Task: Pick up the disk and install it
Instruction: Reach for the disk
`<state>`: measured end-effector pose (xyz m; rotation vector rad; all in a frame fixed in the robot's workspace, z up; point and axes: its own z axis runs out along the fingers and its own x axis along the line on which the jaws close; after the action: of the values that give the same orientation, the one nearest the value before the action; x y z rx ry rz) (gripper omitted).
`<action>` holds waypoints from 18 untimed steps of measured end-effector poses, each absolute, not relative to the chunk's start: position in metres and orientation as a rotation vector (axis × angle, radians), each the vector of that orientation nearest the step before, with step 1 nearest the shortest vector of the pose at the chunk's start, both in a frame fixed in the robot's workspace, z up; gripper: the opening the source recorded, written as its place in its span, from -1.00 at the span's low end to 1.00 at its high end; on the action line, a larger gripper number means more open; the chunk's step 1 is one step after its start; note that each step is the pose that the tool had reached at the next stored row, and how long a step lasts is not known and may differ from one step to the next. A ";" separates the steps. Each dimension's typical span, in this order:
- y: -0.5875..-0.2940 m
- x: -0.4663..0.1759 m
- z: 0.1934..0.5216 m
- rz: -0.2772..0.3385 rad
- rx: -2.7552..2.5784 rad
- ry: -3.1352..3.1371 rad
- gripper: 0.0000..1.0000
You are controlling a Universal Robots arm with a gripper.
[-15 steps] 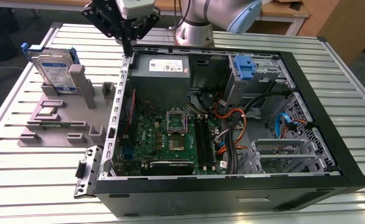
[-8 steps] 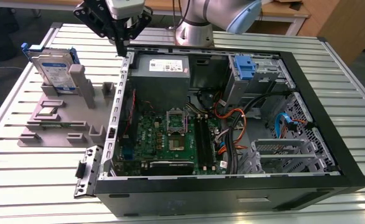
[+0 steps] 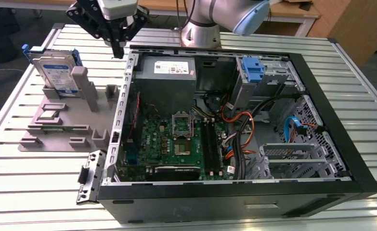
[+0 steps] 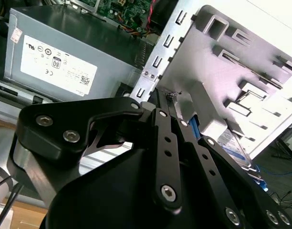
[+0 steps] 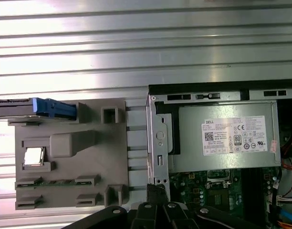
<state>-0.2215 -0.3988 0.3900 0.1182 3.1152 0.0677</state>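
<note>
The end effector point(image 3: 117, 52), closed and empty, hangs above the computer case point(image 3: 342, 120) wall; the disk point(image 3: 52, 72) stands on edge in the grey fixture point(image 3: 72, 120), toward the exterior view's left of it

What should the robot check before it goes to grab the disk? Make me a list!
1. Disk standing in the grey holder: ok.
2. Claw empty: ok.
3. Claw open for grabbing: not ok, it is shut.
4. Claw above the disk: not ok, it hangs by the computer case edge.
5. Disk's slot inside the case free: cannot tell.
</note>
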 end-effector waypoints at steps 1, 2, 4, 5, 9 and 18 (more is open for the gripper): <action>-0.399 -0.224 0.390 0.068 0.118 3.115 -0.80; -0.399 -0.225 0.390 0.068 0.118 3.115 -0.80; -0.399 -0.227 0.390 0.068 0.118 3.115 -0.80; -0.399 -0.228 0.390 0.068 0.118 3.115 -0.80; -0.399 -0.231 0.389 0.068 0.118 3.115 -0.80; -0.399 -0.234 0.389 0.068 0.119 3.115 -0.80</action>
<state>-0.2340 -0.3988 0.3893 0.1188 3.1152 0.0677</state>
